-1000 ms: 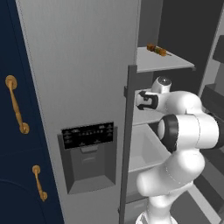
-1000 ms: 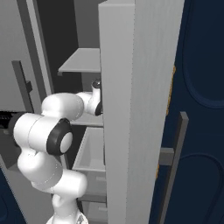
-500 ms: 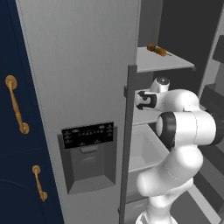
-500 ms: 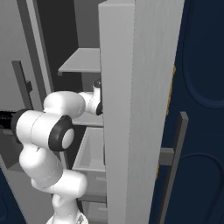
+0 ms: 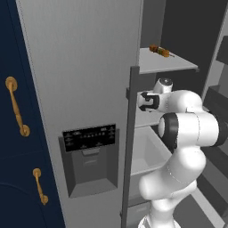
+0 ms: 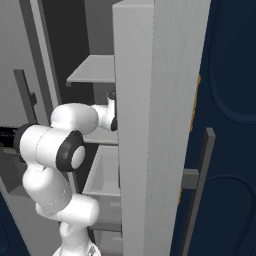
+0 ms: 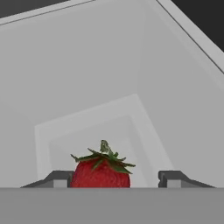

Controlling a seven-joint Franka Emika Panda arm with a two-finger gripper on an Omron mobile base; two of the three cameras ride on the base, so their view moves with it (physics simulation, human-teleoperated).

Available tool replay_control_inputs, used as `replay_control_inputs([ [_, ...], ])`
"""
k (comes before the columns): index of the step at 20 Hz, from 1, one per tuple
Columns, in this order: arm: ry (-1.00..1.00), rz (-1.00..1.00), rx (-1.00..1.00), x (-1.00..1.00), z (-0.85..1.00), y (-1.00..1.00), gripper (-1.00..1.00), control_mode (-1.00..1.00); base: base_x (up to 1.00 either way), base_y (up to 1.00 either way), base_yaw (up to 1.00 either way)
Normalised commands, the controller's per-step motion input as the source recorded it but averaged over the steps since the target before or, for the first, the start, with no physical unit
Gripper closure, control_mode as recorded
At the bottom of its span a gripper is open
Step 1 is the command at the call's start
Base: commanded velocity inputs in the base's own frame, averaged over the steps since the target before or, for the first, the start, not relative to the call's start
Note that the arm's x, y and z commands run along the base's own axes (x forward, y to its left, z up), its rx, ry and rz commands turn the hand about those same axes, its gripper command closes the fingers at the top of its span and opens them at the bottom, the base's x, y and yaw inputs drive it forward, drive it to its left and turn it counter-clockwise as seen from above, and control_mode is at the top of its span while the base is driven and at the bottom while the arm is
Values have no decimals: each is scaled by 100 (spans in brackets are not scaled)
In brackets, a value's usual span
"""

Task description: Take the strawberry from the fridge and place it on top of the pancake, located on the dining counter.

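The strawberry [image 7: 101, 171], red with a green leafy top, lies in a grey fridge drawer [image 7: 87, 127] in the hand view. My gripper [image 7: 114, 179] has a tip on each side of it. The left fingertip [image 7: 57, 178] is right beside the fruit, and the right fingertip [image 7: 173, 178] stands apart from it, so the gripper is open. In the left base view my arm [image 5: 187, 129] reaches into the grey fridge [image 5: 89, 67] past its closed left door's edge, which hides the fingers. The pancake and the dining counter are out of view.
A brown-orange skewer [image 5: 159, 50] lies on the upper shelf [image 5: 167, 62]. A grey drawer [image 5: 147, 153] sits below my hand. The navy cabinet with gold handles [image 5: 15, 107] stands left of the fridge. The open door [image 6: 150, 125] stands close on the arm's right.
The arm keeps nearly the same pose, with its hand inside the fridge. Only the elbow has shifted slightly.
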Motion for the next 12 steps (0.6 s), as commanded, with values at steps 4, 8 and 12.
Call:
replay_control_inputs([
  [4, 2, 0, 0, -1, -19, 0, 100, -100, 0, 0, 0],
  [8, 0, -1, 0, -21, -1, 0, 100, -100, 0, 0, 0],
  [12, -5, -1, 0, -55, 7, 0, 100, -100, 0, 0, 0],
])
